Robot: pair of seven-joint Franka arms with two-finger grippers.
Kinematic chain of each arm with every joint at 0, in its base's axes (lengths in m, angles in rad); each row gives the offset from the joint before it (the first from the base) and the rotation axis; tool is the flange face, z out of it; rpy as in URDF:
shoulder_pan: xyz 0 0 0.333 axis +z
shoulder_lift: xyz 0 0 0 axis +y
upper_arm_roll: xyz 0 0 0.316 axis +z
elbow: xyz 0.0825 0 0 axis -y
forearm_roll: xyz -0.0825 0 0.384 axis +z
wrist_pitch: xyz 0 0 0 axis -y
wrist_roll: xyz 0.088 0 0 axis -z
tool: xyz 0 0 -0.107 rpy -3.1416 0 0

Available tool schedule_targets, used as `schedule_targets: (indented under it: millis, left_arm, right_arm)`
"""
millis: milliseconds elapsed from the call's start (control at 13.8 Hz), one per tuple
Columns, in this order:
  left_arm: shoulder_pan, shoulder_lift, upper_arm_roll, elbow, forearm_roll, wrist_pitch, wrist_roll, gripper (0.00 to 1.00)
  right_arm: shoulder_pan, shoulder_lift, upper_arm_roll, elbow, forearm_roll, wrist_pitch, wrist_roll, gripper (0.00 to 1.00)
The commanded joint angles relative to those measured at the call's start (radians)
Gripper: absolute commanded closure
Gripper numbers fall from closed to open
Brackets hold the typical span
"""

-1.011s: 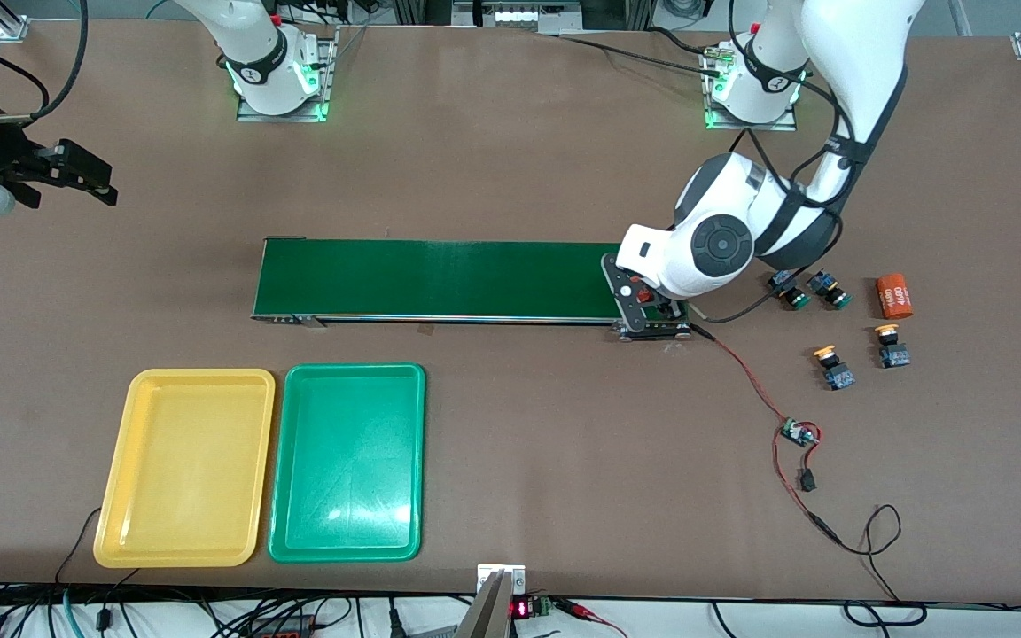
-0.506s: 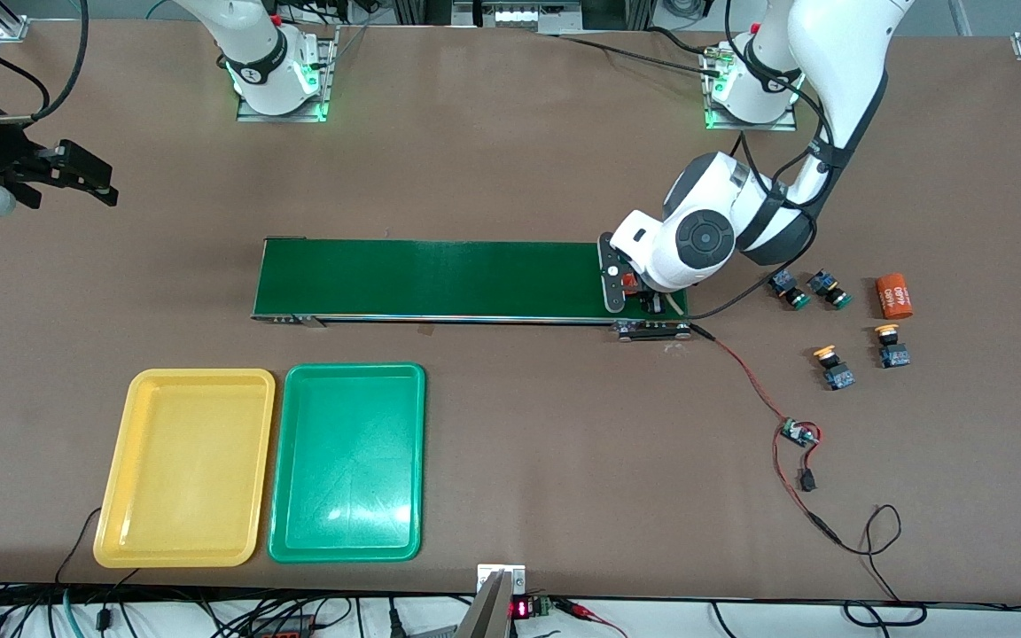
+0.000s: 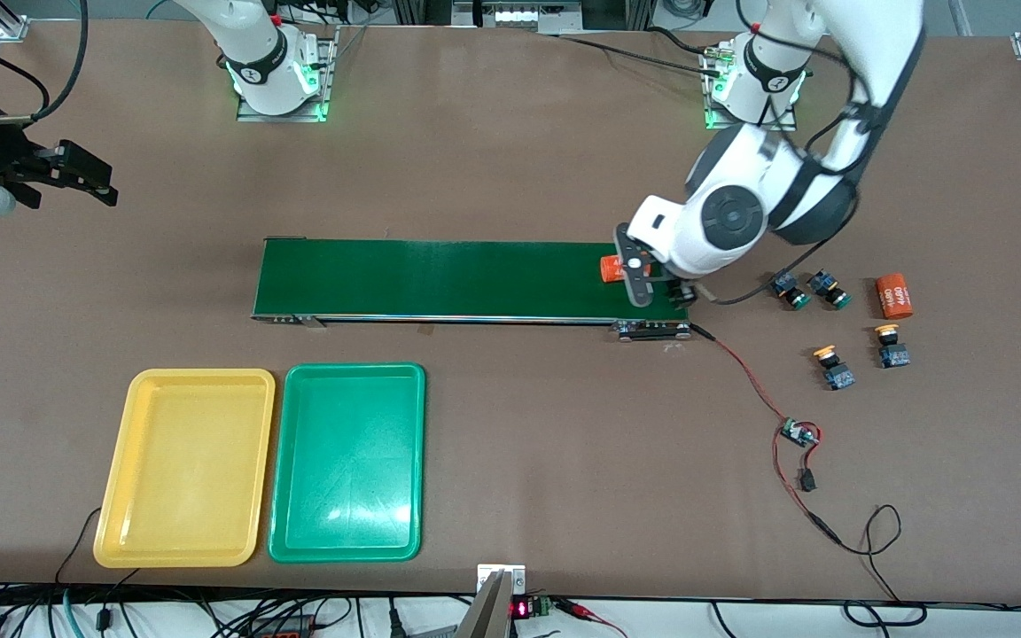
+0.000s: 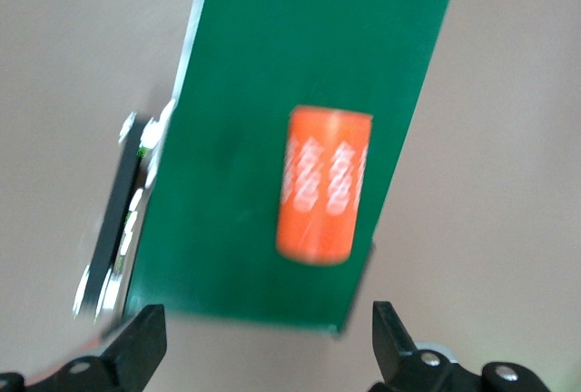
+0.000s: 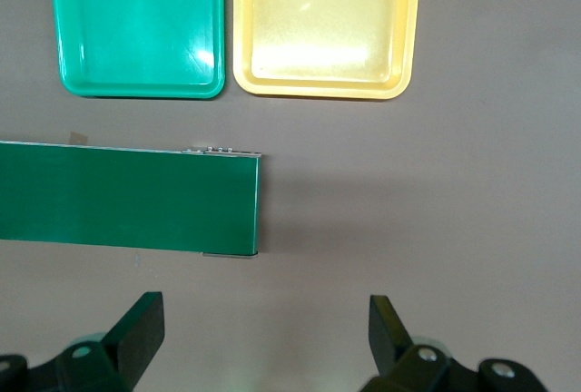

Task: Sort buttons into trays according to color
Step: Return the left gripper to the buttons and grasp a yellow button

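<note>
Left pincer (image 3: pixel 657 285) risen, orange cylinder (image 4: pixel 324 183) near belt's (image 3: pixel 440 279) end.

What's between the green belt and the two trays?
Only bare brown table. In the front view nothing lies between the belt and the yellow tray or the green tray.

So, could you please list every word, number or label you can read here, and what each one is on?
"4680", printed twice: on the orange cylinder lying on the table beside the green-capped buttons.
White print on the orange cylinder on the conveyor belt: too blurred to read.
Red digits on the small display at the table's edge nearest the camera: too small to read.
</note>
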Motion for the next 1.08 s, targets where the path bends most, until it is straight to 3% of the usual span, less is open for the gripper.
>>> schedule_targets:
  millis: [0, 361, 506, 867, 1011]
  left_arm:
    - [0.078, -0.040, 0.000, 0.040, 0.018, -0.101, -0.132, 0.00]
    - [0.299, -0.019, 0.007, 0.092, 0.021, -0.115, -0.373, 0.00]
    - [0.362, 0.023, 0.007, 0.131, 0.035, -0.115, -0.552, 0.00]
    - [0.428, 0.205, 0.008, 0.296, 0.124, -0.115, -0.944, 0.00]
    - [0.449, 0.315, 0.010, 0.411, 0.127, -0.121, -0.955, 0.00]
  right_arm:
    - [-0.002, 0.003, 0.003, 0.004, -0.013, 0.001, 0.005, 0.00]
    - [-0.003, 0.011, 0.003, 0.007, -0.014, 0.006, 0.003, 0.00]
    - [-0.002, 0.016, 0.003, 0.008, -0.014, 0.007, -0.002, 0.00]
    - [-0.005, 0.023, 0.001, 0.042, -0.011, -0.001, 0.000, 0.00]
    - [-0.005, 0.031, 0.001, 0.044, -0.005, 0.001, 0.002, 0.00]
